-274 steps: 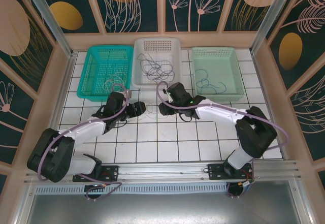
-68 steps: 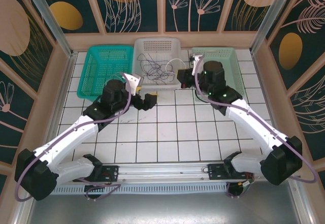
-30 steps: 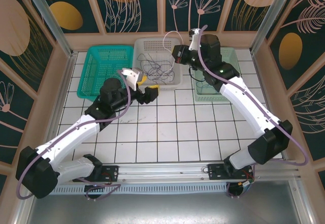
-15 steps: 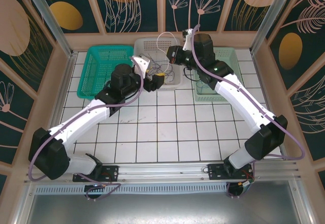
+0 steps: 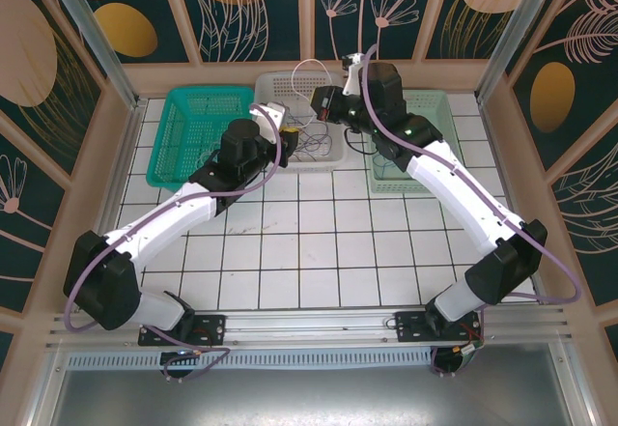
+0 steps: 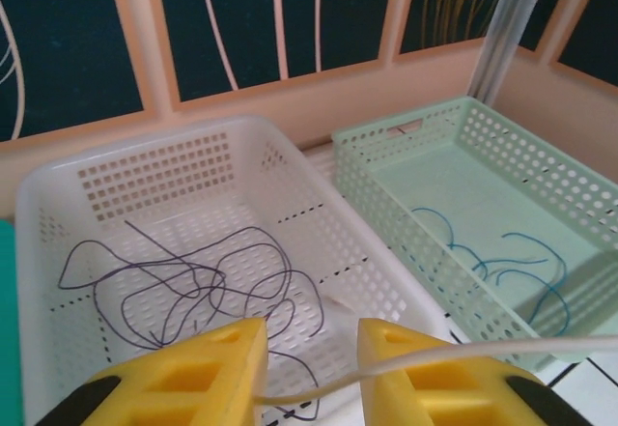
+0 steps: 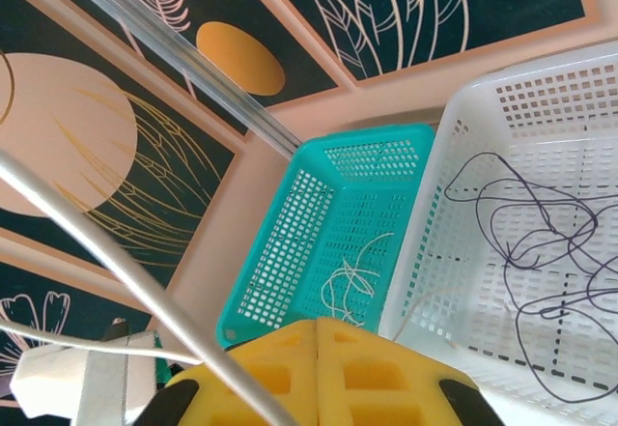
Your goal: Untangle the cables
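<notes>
Over white basket (image 5: 299, 84): right claw (image 7: 317, 331) pinches pale cable (image 6: 463, 351); left claw (image 6: 311, 373) ajar around it.

left arm (image 5: 164, 218): stretched forward and to the right from its base, wrist by the far end of the table | left gripper (image 6: 311, 334): yellow fingers parted, clear gap between them | right arm (image 5: 454, 180): reaching forward and leftward | right gripper (image 7: 317, 327): fingers pressed together, pinching a pale cable (image 7: 116, 269)

White tiled table (image 5: 319, 252), teal basket (image 5: 183, 141), white basket (image 5: 294, 86), mint basket (image 5: 430, 95)
</notes>
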`<state>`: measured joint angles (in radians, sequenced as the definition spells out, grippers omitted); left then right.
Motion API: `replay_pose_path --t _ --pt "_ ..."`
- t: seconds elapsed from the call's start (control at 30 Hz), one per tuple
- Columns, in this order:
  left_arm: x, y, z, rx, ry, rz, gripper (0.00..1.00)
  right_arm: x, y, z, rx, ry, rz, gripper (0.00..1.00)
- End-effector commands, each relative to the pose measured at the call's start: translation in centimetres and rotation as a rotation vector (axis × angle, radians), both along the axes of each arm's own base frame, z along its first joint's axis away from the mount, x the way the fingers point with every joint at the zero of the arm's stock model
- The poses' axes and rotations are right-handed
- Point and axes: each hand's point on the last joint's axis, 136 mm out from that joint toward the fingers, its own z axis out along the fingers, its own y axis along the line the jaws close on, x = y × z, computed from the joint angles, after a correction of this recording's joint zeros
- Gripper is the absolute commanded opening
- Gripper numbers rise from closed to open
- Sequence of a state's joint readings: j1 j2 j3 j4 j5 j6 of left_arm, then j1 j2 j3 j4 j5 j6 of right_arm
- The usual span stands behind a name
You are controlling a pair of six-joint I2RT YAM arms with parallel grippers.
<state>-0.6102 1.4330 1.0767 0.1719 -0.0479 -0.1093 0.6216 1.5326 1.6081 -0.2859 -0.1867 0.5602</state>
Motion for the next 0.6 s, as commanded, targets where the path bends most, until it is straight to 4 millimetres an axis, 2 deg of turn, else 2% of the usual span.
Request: replay_pose_path --t 0.0,0.2,0.4,0.57 --pt "0.9 0.5 0.7 -0.008 -0.031 0.064 0.28 -1.0 0.7 2.3 0.031 -0.033 0.026 0.0" --pt "1.1 1.4 0.7 -0.023 -0.055 0.112 0.27 -1.8 0.7 2.9 0.03 -0.045 0.031 0.0" --pt "1.0 0.8 -0.1 -0.023 -0.048 0.081 0.26 -2.9 1.0 4.3 0.075 -0.064 0.073 0.0" --pt "0.8 0.5 -0.1 -0.043 -0.059 0.066 0.25 -3.4 0.7 4.5 0.084 -0.063 0.077 0.0"
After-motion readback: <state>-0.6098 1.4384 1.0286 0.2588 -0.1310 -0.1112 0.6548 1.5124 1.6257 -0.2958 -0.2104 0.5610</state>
